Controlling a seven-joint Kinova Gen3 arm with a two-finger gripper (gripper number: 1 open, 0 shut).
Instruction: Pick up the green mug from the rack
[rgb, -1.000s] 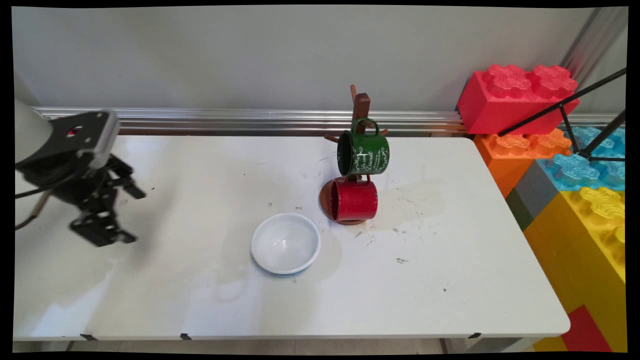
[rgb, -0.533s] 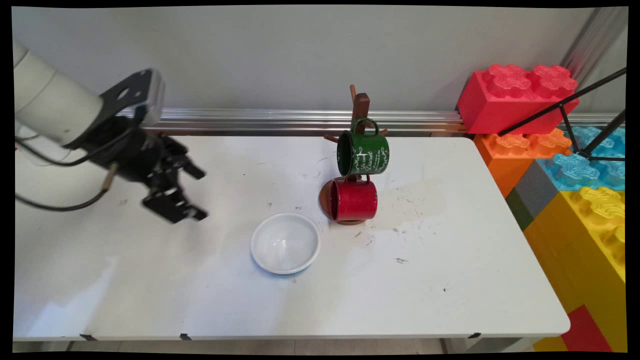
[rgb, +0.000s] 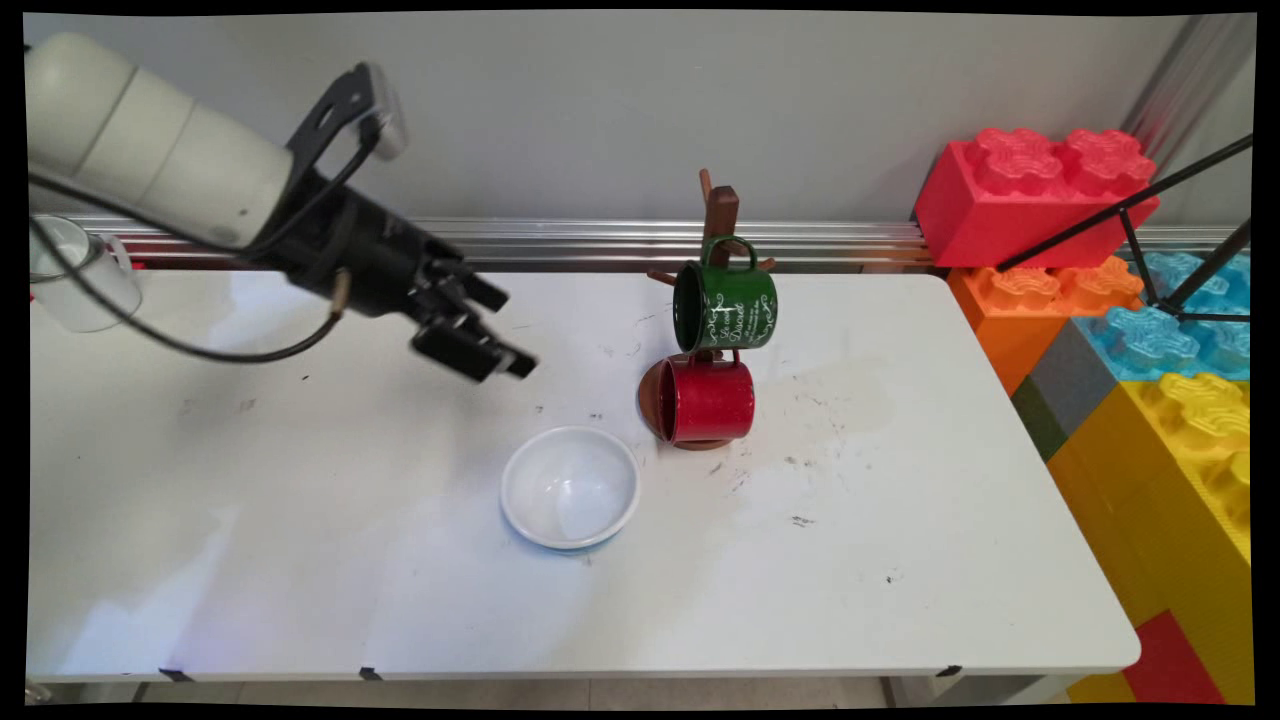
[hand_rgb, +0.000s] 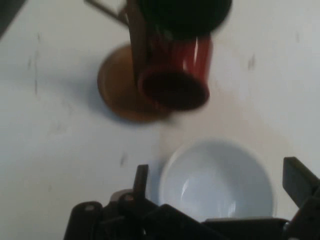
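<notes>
Gripper (rgb: 500, 335) (fingers spread) hovers above table (rgb: 300, 520) near white bowl (rgb: 570, 487).

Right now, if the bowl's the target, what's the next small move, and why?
Probably lower rightward to the bowl: the gripper hangs above the table, picture-left of the bowl, fingers open, holding nothing. Mind the red mug close by it.

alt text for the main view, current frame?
Open black gripper on a white arm hangs above a white table, holding nothing, left of a wooden mug tree bearing a green mug and a red mug. A white bowl sits nearer the camera.
</notes>
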